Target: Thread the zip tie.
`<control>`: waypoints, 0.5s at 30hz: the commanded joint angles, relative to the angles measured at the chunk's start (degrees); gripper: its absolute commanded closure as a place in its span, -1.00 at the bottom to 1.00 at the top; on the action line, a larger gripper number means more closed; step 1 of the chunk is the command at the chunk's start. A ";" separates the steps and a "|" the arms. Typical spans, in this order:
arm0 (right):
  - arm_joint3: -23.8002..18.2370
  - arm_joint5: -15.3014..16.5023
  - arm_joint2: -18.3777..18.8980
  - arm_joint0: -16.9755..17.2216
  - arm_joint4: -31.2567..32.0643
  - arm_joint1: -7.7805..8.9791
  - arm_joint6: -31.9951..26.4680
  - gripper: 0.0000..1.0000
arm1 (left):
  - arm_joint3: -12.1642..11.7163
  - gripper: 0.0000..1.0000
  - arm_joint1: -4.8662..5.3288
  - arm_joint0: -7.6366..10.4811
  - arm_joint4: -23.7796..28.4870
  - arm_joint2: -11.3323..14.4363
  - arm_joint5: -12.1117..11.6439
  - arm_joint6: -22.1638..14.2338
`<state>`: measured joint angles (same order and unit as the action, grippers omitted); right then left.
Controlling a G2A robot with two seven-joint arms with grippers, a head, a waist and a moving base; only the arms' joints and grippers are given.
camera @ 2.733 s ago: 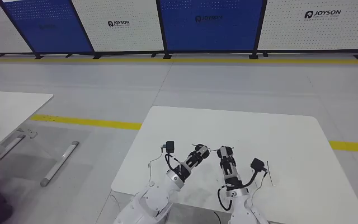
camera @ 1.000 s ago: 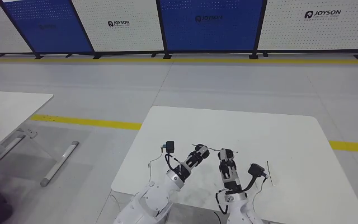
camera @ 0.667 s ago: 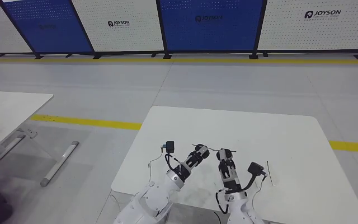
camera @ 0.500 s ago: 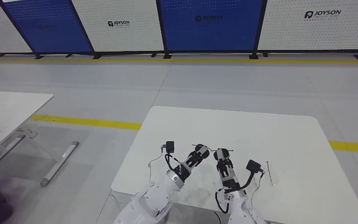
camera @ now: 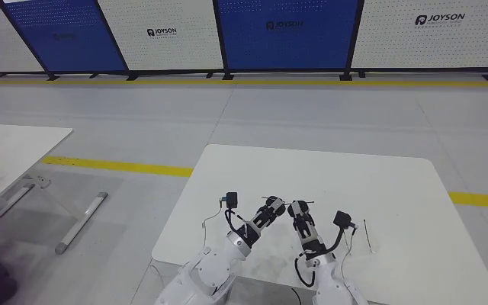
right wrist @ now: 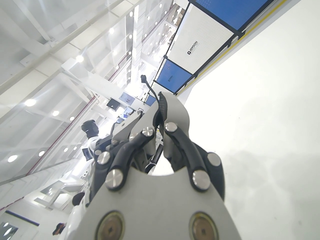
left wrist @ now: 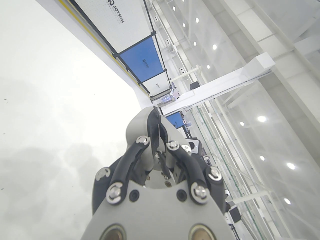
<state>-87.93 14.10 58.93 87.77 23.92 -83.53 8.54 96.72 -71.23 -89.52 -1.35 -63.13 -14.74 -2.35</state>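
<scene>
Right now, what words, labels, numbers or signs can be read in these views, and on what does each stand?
White perforated wall panels: a dark logo and one brand word on each, legible but not copied out here.
Blue perforated wall panels: the same kind of mark, too faint to read.
White table, black zip tie, left gripper, right gripper: no print seen.

Thin black zip tie [right wrist: 149,86], small square head outermost, sticks out from between the right gripper's [right wrist: 160,97] pinched fingers [right wrist: 175,111]
</scene>
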 commanded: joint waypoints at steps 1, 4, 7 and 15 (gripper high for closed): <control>-0.17 -0.14 0.14 0.08 0.08 0.04 -0.24 1.00 | 0.00 1.00 0.00 0.00 0.00 0.00 0.00 0.00; -0.35 -0.29 0.24 0.15 0.27 0.08 -0.45 1.00 | 0.00 1.00 0.00 0.00 0.00 0.00 0.00 0.00; -0.43 -0.28 0.28 0.17 0.33 0.09 -0.50 1.00 | 0.00 1.00 0.00 0.00 0.00 0.00 0.00 0.00; -1.03 -0.83 0.10 0.82 3.39 0.10 2.07 1.00 | 0.00 1.00 0.00 0.00 0.00 0.00 0.00 0.00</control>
<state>-88.93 13.41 59.09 88.54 27.07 -83.41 10.36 96.72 -71.23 -89.52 -1.35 -63.13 -14.74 -2.35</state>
